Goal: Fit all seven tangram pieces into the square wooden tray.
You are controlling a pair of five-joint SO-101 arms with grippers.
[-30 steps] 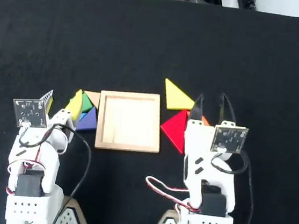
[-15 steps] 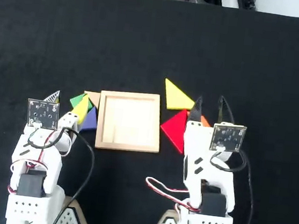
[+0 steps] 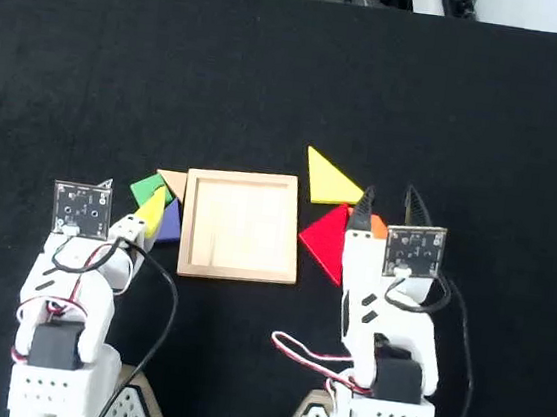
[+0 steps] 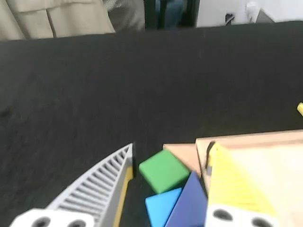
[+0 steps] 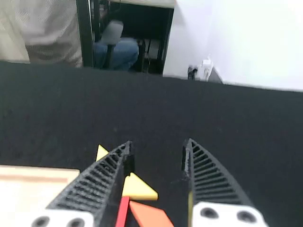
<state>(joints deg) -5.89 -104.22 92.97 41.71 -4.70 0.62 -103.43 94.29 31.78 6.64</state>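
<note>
Flanked the wooden tray (image 3: 248, 176) with fingers parted on both sides.
Hovered with left gripper (image 4: 170, 146) over green piece (image 4: 163, 170), right gripper (image 5: 157, 143) over orange piece.

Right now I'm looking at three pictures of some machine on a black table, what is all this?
These are two small robot arms side by side at a black table. The overhead picture comes from a fixed camera; the other two come from cameras on each arm's wrist, looking out past its claw. In the middle lies a square wooden tray. Puzzle pieces lie around it: a green piece, a blue piece and a tan piece on one side; a yellow triangle, a red triangle and an orange piece on the other. The left claw hangs open over the green and blue ones; the right claw is open by the orange piece. Neither holds anything.
</note>
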